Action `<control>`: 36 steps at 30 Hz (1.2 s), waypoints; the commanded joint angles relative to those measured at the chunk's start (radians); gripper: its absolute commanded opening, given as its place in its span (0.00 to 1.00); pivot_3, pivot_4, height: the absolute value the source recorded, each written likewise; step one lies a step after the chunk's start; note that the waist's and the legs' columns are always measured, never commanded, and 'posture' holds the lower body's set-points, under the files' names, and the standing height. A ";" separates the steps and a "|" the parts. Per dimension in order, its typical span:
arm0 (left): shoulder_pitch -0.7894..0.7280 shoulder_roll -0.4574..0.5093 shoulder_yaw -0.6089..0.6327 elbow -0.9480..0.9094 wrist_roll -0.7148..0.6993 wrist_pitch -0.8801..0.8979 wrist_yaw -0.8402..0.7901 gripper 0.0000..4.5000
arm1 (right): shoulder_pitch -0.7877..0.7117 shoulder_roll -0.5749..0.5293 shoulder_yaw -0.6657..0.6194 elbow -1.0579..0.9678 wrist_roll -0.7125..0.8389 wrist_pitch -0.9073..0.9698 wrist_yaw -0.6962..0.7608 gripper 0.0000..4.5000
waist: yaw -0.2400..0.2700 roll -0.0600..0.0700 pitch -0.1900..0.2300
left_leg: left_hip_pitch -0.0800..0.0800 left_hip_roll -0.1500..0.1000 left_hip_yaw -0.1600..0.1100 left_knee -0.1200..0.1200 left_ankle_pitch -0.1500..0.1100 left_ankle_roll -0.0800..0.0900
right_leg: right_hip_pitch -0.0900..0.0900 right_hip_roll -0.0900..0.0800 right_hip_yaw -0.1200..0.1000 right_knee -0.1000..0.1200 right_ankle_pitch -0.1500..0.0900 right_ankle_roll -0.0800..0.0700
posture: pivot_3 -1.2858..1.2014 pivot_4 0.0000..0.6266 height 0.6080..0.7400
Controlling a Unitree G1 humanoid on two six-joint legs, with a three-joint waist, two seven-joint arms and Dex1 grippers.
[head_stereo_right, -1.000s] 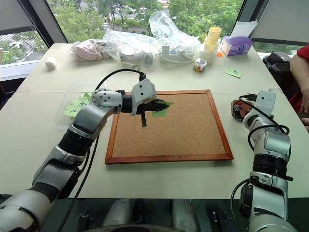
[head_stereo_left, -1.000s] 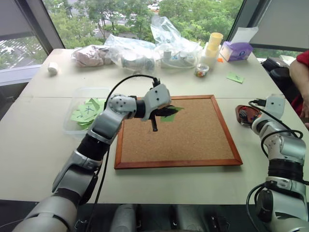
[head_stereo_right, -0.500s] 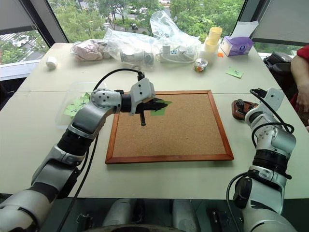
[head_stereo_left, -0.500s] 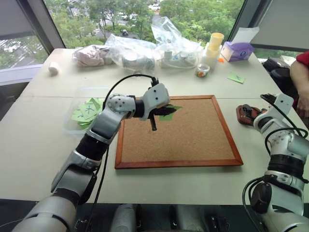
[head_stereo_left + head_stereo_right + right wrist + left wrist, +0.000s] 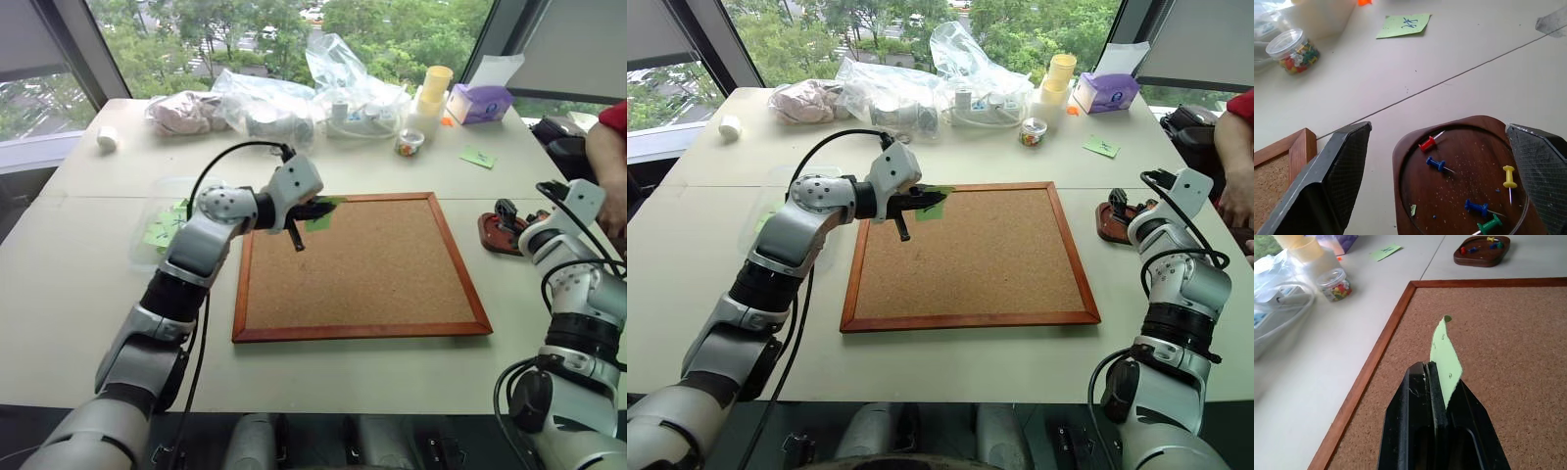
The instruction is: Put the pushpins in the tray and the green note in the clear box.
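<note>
Both head cameras look down over the counter (image 5: 88, 294). The left wrist camera sits close above the corkboard (image 5: 1508, 362), the right close above the tray (image 5: 1459, 186); both share it.

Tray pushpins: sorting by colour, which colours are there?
Red, blue, yellow, green pushpins; right wrist view.

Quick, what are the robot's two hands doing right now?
Left tool: shut on the green note.
Right tool: open, empty, above the tray with the pushpins.
</note>
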 commanded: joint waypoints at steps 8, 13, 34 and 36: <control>-0.091 0.008 0.370 -0.130 0.062 0.456 0.508 0.00 | 0.098 -0.138 0.346 -0.568 0.097 -0.027 0.449 1.00 | -0.007 0.000 0.001 | 0.000 0.001 -0.002 0.000 0.000 0.000 | -0.001 0.001 0.000 0.001 0.000 0.000 | 0.52 0.24 0.96; -0.016 0.056 0.439 -0.242 0.175 0.669 0.695 0.00 | 0.095 -0.198 0.459 -0.737 0.271 0.134 0.634 1.00 | 0.000 0.000 0.001 | 0.000 0.001 -0.003 0.000 0.000 0.000 | -0.001 0.002 -0.001 0.001 0.000 0.000 | 0.52 0.24 0.96; 0.006 -0.103 0.654 -0.348 0.168 0.872 0.908 0.76 | 0.066 -0.241 0.568 -0.717 0.213 0.134 0.749 1.00 | 0.026 -0.013 0.002 | -0.001 -0.001 -0.003 0.001 0.000 0.000 | 0.000 -0.005 -0.004 0.002 0.000 0.000 | 0.52 0.24 0.96; -0.018 -0.071 0.629 -0.368 0.102 0.804 0.815 0.76 | 0.075 -0.233 0.497 -0.699 0.248 0.158 0.721 1.00 | 0.026 -0.013 0.002 | -0.001 -0.001 -0.003 0.001 0.000 0.000 | 0.000 -0.005 -0.004 0.002 0.000 0.000 | 0.52 0.24 0.96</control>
